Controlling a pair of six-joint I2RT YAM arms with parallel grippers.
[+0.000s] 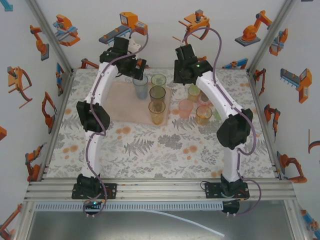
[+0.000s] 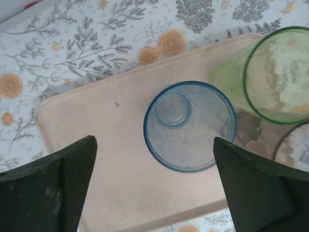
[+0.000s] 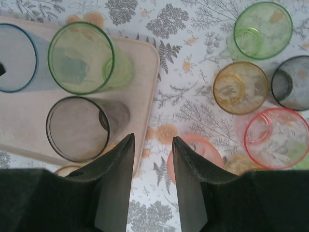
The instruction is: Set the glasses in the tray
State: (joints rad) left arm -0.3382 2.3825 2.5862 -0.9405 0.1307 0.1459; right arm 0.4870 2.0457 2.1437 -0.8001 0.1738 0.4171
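1. The pale pink tray (image 1: 122, 107) is laid on the floral tablecloth (image 1: 165, 145), at the far left part of the table.
2. Four glasses are stood upright on it: the blue tumbler (image 2: 190, 126), the green tumbler (image 2: 270, 72), the grey tumbler (image 3: 77, 128) and, at the near right corner, the orange tumbler (image 1: 156, 112).
3. The left gripper (image 2: 154, 145) is held above the blue tumbler. Its fingers are spread wide, the left one clear of the rim and the right one overlapping its edge in the left wrist view, and nothing is pinched.
4. The right gripper (image 3: 153, 142) is held just beside the right edge of the tray. Its fingers stand a little apart, and only tablecloth is seen between them.
5. More glasses are stood on the cloth to the right of the tray, among them a second green tumbler (image 3: 263, 30), a yellow tumbler (image 3: 240, 87) and a pink tumbler (image 3: 275, 137).
6. A small dark marking (image 2: 304, 154) is seen through the grey tumbler in the left wrist view, but it is too blurred to be read.
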